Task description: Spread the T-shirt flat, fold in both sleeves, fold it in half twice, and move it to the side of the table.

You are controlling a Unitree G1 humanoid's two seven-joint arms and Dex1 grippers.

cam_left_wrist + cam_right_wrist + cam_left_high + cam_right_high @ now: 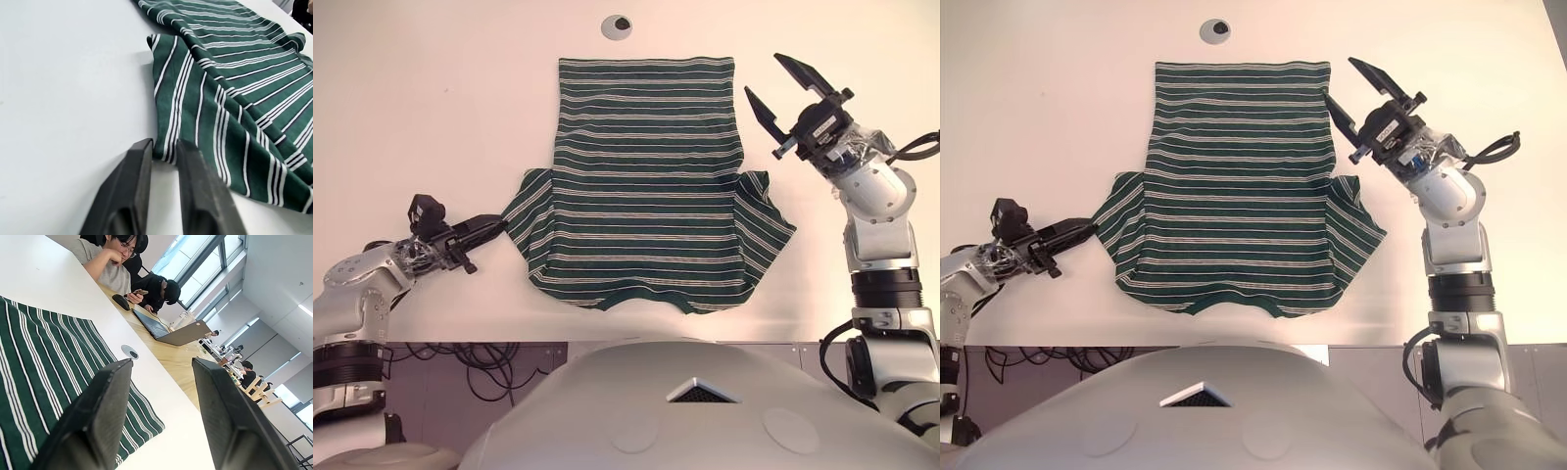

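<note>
Shirt: green white-striped cotton T-shirt point(646, 186) flat at middle of white table point(431, 117), sleeves unfolded | left gripper point(497, 225) narrowly parted at left sleeve hem | right gripper point(764, 74) wide open, far right | risk: shallow pinch slips or drags shirt askew.

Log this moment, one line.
T-shirt spread, sleeves not folded | left gripper at left sleeve edge | right gripper open, by far right corner

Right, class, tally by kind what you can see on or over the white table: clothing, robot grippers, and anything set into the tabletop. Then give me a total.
T-shirt, green with white stripes: 1
Grippers: 2 (left gripper, right gripper)
Round grommet in the tabletop: 1
Total: 4
</note>
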